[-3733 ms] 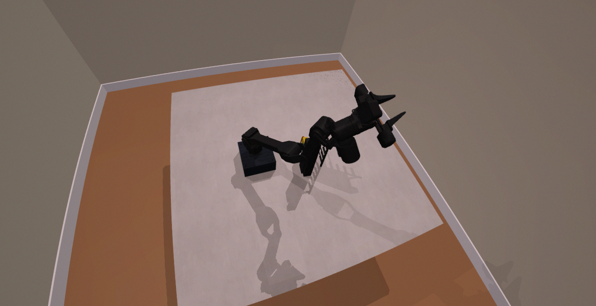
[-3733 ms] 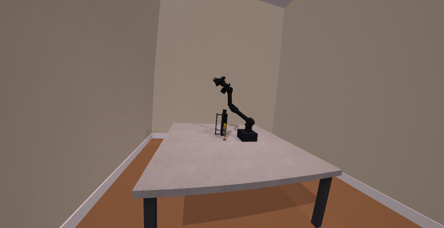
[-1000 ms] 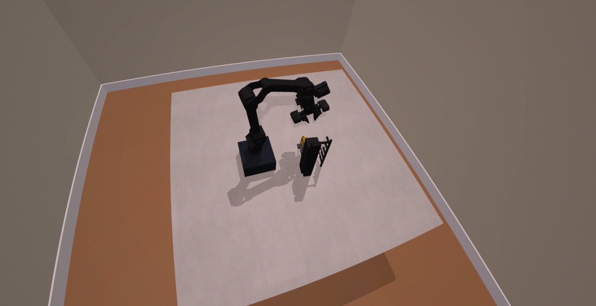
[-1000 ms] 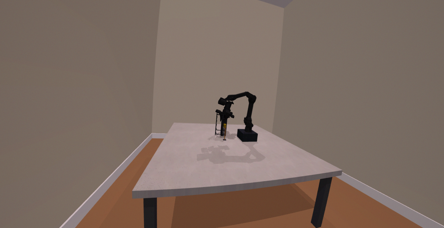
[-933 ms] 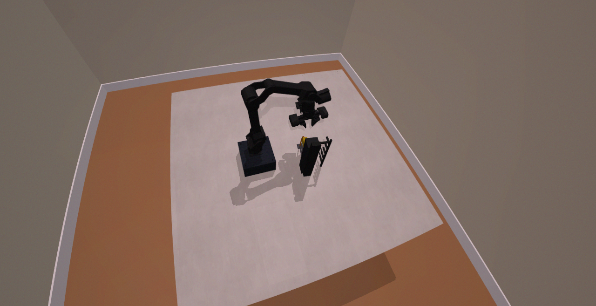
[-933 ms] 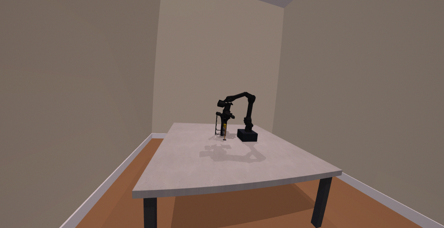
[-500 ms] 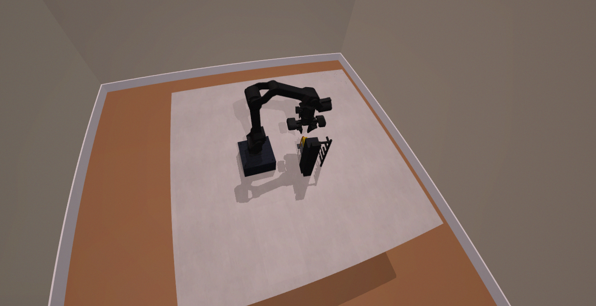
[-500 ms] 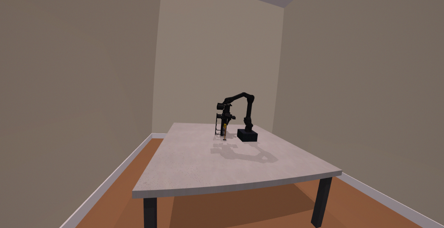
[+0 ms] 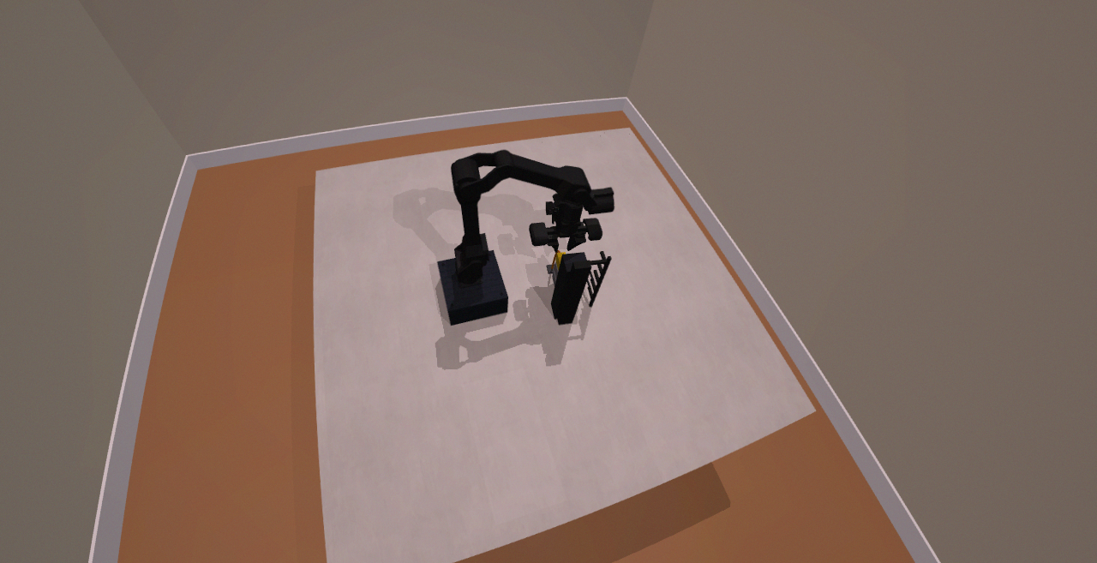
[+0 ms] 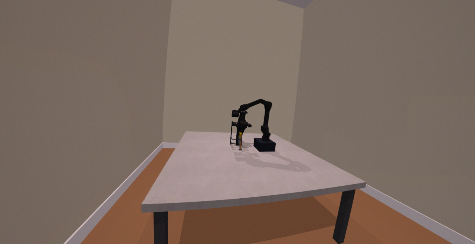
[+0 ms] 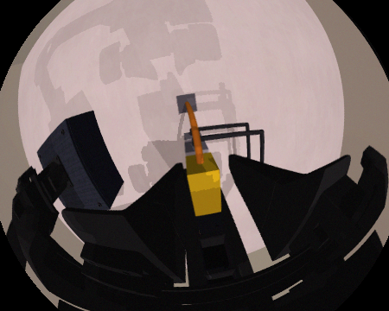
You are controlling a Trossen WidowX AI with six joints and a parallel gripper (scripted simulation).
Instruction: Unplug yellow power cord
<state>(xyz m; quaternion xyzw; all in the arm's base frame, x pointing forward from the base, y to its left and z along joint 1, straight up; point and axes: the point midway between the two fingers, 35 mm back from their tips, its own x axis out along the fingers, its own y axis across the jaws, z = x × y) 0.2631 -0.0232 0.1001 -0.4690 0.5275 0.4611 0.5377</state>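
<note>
One gripper [image 11: 208, 179] hangs just above the strip [image 9: 568, 290], fingers partly apart and gripping nothing — the yellow plug [image 11: 205, 189] sits between them, still seated in the strip's side. An orange cord [image 11: 194, 131] runs from the plug down to the worktop [image 10: 212, 176]. A black rack [image 9: 596, 278] stands just behind the strip.

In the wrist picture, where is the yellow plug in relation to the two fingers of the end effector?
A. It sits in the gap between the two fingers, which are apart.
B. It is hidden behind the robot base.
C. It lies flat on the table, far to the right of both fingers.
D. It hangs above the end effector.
A: in the wrist view the yellow plug shows in the gap between the two dark fingers of the end effector, which stand apart.
</note>
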